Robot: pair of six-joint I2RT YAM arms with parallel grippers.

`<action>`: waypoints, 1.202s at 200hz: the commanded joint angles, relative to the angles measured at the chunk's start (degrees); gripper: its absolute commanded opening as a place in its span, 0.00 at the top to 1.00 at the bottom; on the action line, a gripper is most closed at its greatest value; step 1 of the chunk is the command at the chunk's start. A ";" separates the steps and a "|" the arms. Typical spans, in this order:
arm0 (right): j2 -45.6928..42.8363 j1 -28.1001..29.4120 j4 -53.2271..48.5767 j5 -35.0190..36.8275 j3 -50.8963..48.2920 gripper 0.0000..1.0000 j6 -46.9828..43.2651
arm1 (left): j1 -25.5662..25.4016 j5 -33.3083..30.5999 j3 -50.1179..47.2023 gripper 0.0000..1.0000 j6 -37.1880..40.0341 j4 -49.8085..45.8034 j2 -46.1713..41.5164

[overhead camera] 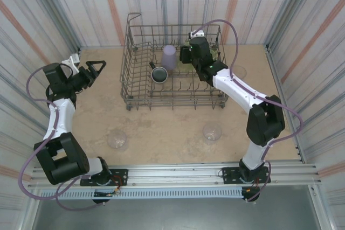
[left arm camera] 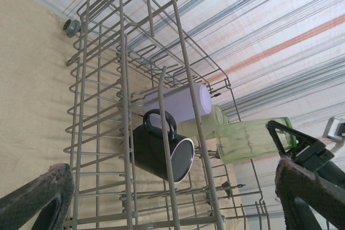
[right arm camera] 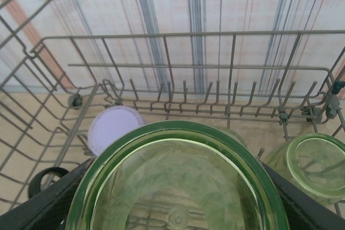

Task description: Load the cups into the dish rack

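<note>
**Cups: 1 green cup held inside the rack walls**

A see-through yellow-green plastic cup (right arm camera: 178, 187) sits between the 2 black fingers of the right gripper (overhead camera: 196, 40). The fingers are closed on it, 1 on each side. The gripper and its cup are over the far right part of the big grey wire dish rack (overhead camera: 129, 68). I cannot tell if the cup touches the wires.

Left of this gripper, inside the rack, is a solid lavender plastic cup (overhead camera: 169, 57). A shiny black mug with a handle (overhead camera: 158, 74) is just beside that cup, a bit nearer the arms. Right of the gripper, also in the rack, is a 2nd yellow-green cup (right arm camera: 315, 165).

The left gripper (overhead camera: 98, 69) is outside the rack, to its left. Its fingers are spread wide with nothing in them.

2 clear plastic cups (overhead camera: 117, 139) (overhead camera: 212, 132) are on the tan table (overhead camera: 161, 127), well apart from both grippers, between the rack and the arm bases.
</note>
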 commanded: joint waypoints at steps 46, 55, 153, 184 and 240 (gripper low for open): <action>4.62 0.60 4.45 3.92 0.39 0.57 -2.92 | 0.10 0.50 0.49 0.01 0.04 1.10 0.17; 5.24 0.60 4.61 4.15 0.25 0.57 -2.96 | 0.11 0.49 0.44 0.01 0.02 1.10 0.25; 11.31 2.69 5.40 11.31 0.25 0.53 -4.34 | 0.08 0.58 0.41 0.01 0.14 1.01 0.32; 13.18 2.70 4.01 10.79 1.41 0.44 -3.12 | 0.10 0.69 0.38 0.01 0.11 1.06 0.31; 13.68 2.88 2.32 10.32 1.40 0.25 -1.43 | 0.06 0.78 0.40 0.01 0.11 1.10 0.46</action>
